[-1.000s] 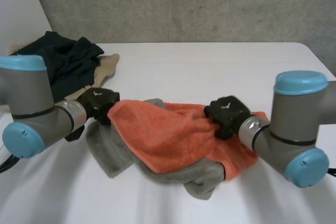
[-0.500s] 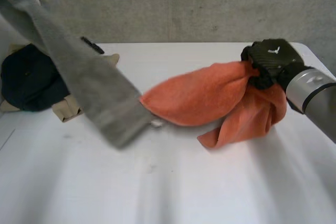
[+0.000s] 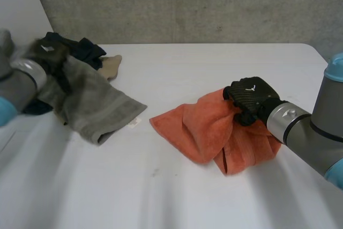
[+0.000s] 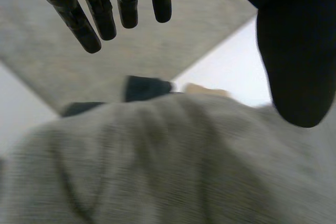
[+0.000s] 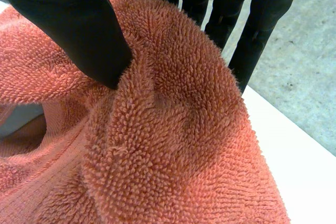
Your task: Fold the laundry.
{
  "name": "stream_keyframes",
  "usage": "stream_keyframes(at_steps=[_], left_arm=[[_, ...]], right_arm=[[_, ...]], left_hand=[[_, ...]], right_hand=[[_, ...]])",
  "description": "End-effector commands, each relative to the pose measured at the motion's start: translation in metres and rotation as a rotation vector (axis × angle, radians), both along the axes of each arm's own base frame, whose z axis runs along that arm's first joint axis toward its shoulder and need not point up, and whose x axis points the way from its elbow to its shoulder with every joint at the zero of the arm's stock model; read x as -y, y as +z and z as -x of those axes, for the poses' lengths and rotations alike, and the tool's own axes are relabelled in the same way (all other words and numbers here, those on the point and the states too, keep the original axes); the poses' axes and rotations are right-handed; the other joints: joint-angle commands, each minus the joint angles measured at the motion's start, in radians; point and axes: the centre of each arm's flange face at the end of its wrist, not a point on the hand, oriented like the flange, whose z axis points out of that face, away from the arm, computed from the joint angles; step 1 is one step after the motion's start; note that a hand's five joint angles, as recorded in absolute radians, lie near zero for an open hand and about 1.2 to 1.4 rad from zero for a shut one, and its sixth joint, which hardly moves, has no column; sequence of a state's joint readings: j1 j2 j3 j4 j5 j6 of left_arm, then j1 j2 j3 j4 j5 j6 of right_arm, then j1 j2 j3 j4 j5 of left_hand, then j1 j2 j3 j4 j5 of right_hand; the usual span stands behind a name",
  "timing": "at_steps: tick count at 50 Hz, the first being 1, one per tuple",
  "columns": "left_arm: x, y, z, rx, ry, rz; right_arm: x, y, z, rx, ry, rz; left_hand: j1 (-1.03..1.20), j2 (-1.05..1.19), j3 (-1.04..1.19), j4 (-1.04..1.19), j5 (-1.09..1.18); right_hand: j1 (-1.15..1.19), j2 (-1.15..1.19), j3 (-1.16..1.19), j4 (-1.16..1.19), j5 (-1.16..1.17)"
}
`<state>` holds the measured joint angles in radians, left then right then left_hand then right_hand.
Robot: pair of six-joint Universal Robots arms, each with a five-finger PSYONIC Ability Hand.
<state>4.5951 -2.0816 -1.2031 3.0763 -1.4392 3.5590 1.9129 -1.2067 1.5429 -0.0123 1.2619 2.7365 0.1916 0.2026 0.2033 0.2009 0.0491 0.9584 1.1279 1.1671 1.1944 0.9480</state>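
Right, start with the white table point(image 3: 214, 63), which runs from your near edge back to the concrete wall. On its right half lies the orange towel point(image 3: 203, 130), bunched and folded over itself, one flat corner reaching left toward the middle of the table. Over on the left sits the grey towel point(image 3: 96, 105), spread in a loose strip that trails from the far left toward the near middle. It lies well apart from the orange one, with bare table between them.

The right arm point(image 3: 305, 132) comes in from the near right. Its right hand point(image 3: 251, 97) sits on the far right part of the orange towel. You can see in the right wrist view that the thumb point(image 5: 73, 19) digs into the pile of the orange towel point(image 5: 173, 145), with the fingers point(image 5: 252, 19) on the other side of a raised fold. So that hand has the fold pinched.

The left arm point(image 3: 19, 84) enters at the left edge. Its left hand point(image 3: 48, 54) is moving above the far left end of the grey towel. From the left wrist view, the fingers point(image 4: 100, 14) are straight and spread away from the thumb, with the grey towel point(image 4: 157, 171) lying below the palm and nothing gripped.

Behind that hand, at the far left, a dark garment point(image 3: 80, 49) lies heaped. Just right of it, a small beige cloth point(image 3: 111, 66) pokes out.
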Motion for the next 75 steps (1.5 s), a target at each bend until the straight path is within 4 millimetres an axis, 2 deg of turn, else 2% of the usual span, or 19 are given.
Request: stream_keyframes(at_steps=[1, 8, 14, 17, 18, 19, 20, 31, 36, 40, 45, 46, 49, 53, 57, 60, 61, 69, 75], left_arm=[[0.007, -0.053, 0.009, 0.108, -0.065, 0.037], [0.031, -0.088, 0.003, 0.194, -0.062, -0.001], [0.039, -0.100, -0.004, 0.227, -0.055, -0.052], [0.043, -0.103, -0.006, 0.237, -0.052, -0.052], [0.044, -0.102, -0.006, 0.239, -0.052, -0.048], [0.045, -0.100, -0.006, 0.244, -0.049, -0.038], [0.046, -0.098, -0.006, 0.248, -0.045, -0.032], [0.072, -0.005, -0.033, 0.051, 0.157, 0.282], [0.091, 0.025, -0.053, -0.018, 0.261, 0.398], [0.110, 0.016, -0.069, -0.003, 0.342, 0.388], [0.116, -0.031, -0.058, 0.067, 0.298, 0.226], [0.112, -0.036, -0.055, 0.083, 0.285, 0.183], [0.101, -0.038, -0.049, 0.098, 0.264, 0.128], [0.073, -0.020, -0.039, 0.095, 0.217, 0.096], [0.047, 0.002, -0.024, 0.064, 0.138, 0.148], [0.023, 0.017, -0.008, 0.043, 0.062, 0.186], [0.017, 0.021, -0.003, 0.038, 0.041, 0.194], [-0.063, 0.023, 0.051, -0.009, -0.195, 0.103], [-0.110, 0.004, 0.088, -0.054, -0.371, -0.067]], right_arm=[[-0.004, -0.007, -0.006, -0.015, 0.027, -0.013], [-0.006, -0.011, -0.007, -0.028, 0.036, -0.018], [-0.004, -0.013, -0.006, -0.034, 0.035, -0.016], [-0.005, -0.014, -0.007, -0.039, 0.039, -0.017], [-0.004, -0.014, -0.007, -0.039, 0.037, -0.016], [-0.004, -0.014, -0.006, -0.043, 0.037, -0.015], [-0.004, -0.014, -0.006, -0.044, 0.037, -0.014], [-0.004, -0.014, -0.007, -0.050, 0.039, -0.003], [-0.006, -0.017, -0.009, -0.052, 0.044, -0.012], [-0.009, -0.018, -0.011, -0.050, 0.054, -0.018], [-0.012, -0.015, -0.014, -0.042, 0.066, -0.015], [-0.013, -0.013, -0.014, -0.038, 0.068, -0.011], [-0.014, -0.006, -0.017, -0.028, 0.084, 0.009], [-0.021, 0.000, -0.027, -0.011, 0.147, 0.024], [-0.051, -0.003, -0.050, -0.014, 0.314, 0.012], [-0.069, -0.006, -0.064, -0.035, 0.426, 0.005], [-0.063, 0.000, -0.063, -0.040, 0.411, 0.023], [-0.025, 0.054, -0.031, 0.015, 0.148, -0.029], [0.005, 0.067, 0.008, 0.080, -0.028, -0.128]], left_hand=[[-0.017, -0.028, -0.029, -0.026, -0.049], [0.083, 0.072, 0.071, 0.074, 0.051], [0.260, 0.248, 0.248, 0.250, 0.228], [0.555, 0.544, 0.543, 0.546, 0.523], [0.719, 0.708, 0.707, 0.710, 0.687], [1.130, 1.119, 1.119, 1.121, 1.098], [1.204, 1.193, 1.192, 1.195, 1.172], [1.205, 1.194, 1.193, 1.195, 1.173], [1.205, 1.194, 1.193, 1.195, 1.173], [1.205, 1.194, 1.193, 1.195, 1.173], [1.205, 1.194, 1.193, 1.195, 1.173], [1.205, 1.194, 1.193, 1.195, 1.173], [0.807, 0.796, 0.795, 0.798, 0.775], [0.234, 0.223, 0.223, 0.225, 0.202], [0.175, 0.164, 0.163, 0.165, 0.143], [0.107, 0.096, 0.095, 0.098, 0.075], [0.107, 0.096, 0.095, 0.098, 0.075], [0.128, 0.116, 0.116, 0.118, 0.096], [0.107, 0.096, 0.095, 0.098, 0.075]], right_hand=[[0.438, 0.268, 0.229, 0.202, 0.274], [0.438, 0.268, 0.229, 0.202, 0.274], [0.438, 0.268, 0.229, 0.202, 0.274], [0.438, 0.268, 0.229, 0.202, 0.274], [0.438, 0.268, 0.229, 0.202, 0.274], [0.438, 0.268, 0.229, 0.202, 0.274], [0.438, 0.268, 0.229, 0.202, 0.274], [0.438, 0.268, 0.229, 0.202, 0.274], [0.438, 0.268, 0.229, 0.202, 0.274], [0.438, 0.268, 0.229, 0.202, 0.274], [0.438, 0.268, 0.229, 0.202, 0.274], [0.438, 0.268, 0.229, 0.202, 0.274], [0.438, 0.268, 0.229, 0.202, 0.274], [0.438, 0.268, 0.229, 0.202, 0.274], [0.438, 0.268, 0.229, 0.202, 0.274], [-0.238, -0.407, -0.446, -0.474, -0.402], [-0.761, -0.930, -0.970, -0.997, -0.925], [-0.784, -0.953, -0.993, -1.020, -0.948], [-0.784, -0.953, -0.993, -1.020, -0.948]])
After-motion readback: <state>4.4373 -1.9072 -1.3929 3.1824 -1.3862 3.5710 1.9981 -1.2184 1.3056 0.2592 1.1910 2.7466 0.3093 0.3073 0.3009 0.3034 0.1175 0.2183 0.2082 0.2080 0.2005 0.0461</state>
